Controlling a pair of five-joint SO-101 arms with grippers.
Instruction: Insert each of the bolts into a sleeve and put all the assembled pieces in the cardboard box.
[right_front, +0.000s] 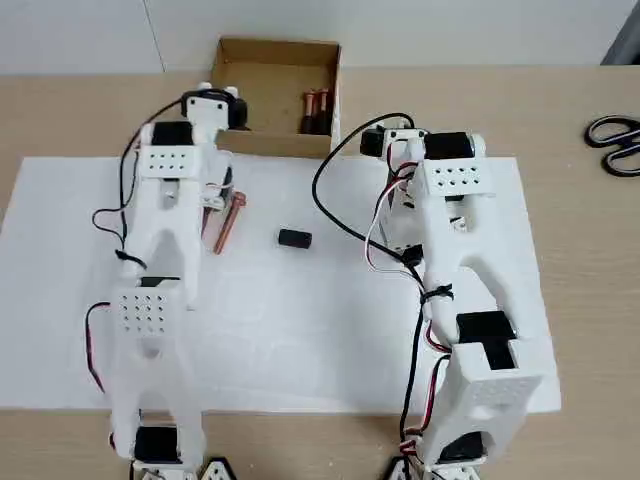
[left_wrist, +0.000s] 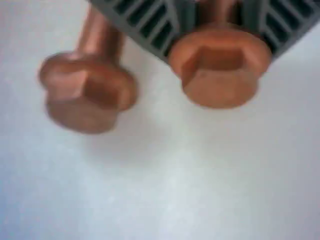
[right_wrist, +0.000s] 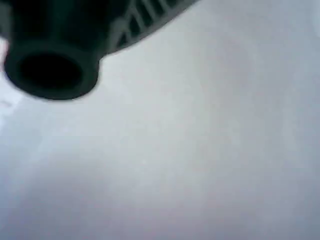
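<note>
In the left wrist view two copper bolts show head-on. One bolt (left_wrist: 220, 65) sits between the grey ribbed fingers of my left gripper (left_wrist: 220, 22), which is shut on it. The other bolt (left_wrist: 87, 92) lies beside it on the white sheet. From above, the loose bolt (right_front: 231, 220) lies by my left gripper (right_front: 217, 207). A black sleeve (right_wrist: 50, 67) with its open end showing is held in my right gripper (right_wrist: 80, 25), low over the sheet. A second black sleeve (right_front: 294, 239) lies between the arms. The cardboard box (right_front: 262, 142) at the back holds assembled pieces (right_front: 315, 110).
A white sheet (right_front: 300, 330) covers the middle of the wooden table. Scissors (right_front: 615, 140) lie at the far right edge. Cables run along both arms, one looping near the box's front right corner.
</note>
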